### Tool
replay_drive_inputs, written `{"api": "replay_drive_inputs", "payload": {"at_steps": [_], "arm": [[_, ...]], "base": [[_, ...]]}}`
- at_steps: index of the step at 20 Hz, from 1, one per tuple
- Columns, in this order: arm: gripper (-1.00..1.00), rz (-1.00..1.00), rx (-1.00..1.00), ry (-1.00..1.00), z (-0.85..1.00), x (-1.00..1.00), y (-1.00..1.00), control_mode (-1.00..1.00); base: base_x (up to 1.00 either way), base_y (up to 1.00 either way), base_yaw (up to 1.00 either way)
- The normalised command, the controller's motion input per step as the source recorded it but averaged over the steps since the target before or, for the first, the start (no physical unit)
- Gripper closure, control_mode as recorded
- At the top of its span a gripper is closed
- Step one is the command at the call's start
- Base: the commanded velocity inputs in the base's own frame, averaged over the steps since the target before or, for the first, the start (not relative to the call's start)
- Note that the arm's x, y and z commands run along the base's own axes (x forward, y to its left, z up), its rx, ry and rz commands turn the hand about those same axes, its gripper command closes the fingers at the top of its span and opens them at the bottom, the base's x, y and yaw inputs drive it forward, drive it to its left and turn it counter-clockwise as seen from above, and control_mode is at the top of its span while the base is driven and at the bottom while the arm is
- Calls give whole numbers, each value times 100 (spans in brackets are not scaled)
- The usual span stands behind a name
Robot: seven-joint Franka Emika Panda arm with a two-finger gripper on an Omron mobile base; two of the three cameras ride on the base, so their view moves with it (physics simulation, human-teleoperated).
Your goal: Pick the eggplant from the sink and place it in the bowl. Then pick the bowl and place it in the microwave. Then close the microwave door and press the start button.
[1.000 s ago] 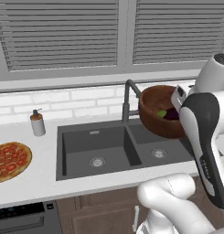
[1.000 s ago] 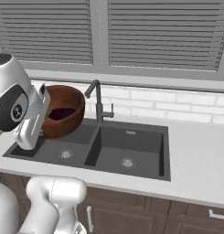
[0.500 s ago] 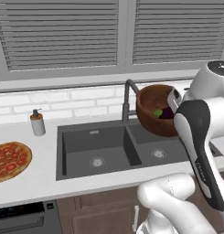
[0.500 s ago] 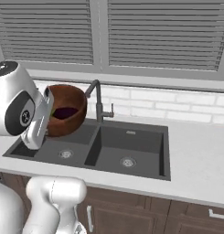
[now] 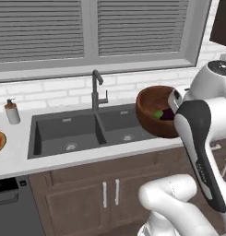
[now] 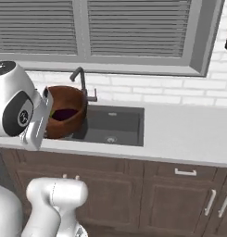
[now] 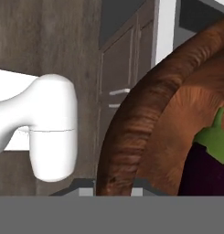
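Left base view: held bowl [image 5: 156,112] above sink [image 5: 86,133] front edge.

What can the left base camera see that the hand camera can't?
The left base view alone shows the sink's faucet, a soap bottle and the window blinds. The hand view alone shows the bowl's thick rim up close, held between the gripper's fingers. Both show the wooden bowl, the eggplant lying inside it, and brown cabinet doors.
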Motion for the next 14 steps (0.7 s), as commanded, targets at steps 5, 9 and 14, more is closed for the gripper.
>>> {"api": "replay_drive_inputs", "payload": {"at_steps": [5,9,14], "arm": [[100,0,0,0,0,0,0,100],[100,0,0,0,0,0,0,100],[100,0,0,0,0,0,0,100]], "base": [[-23,-67,-39],[-2,-65,-61],[-1,-48,-74]]}}
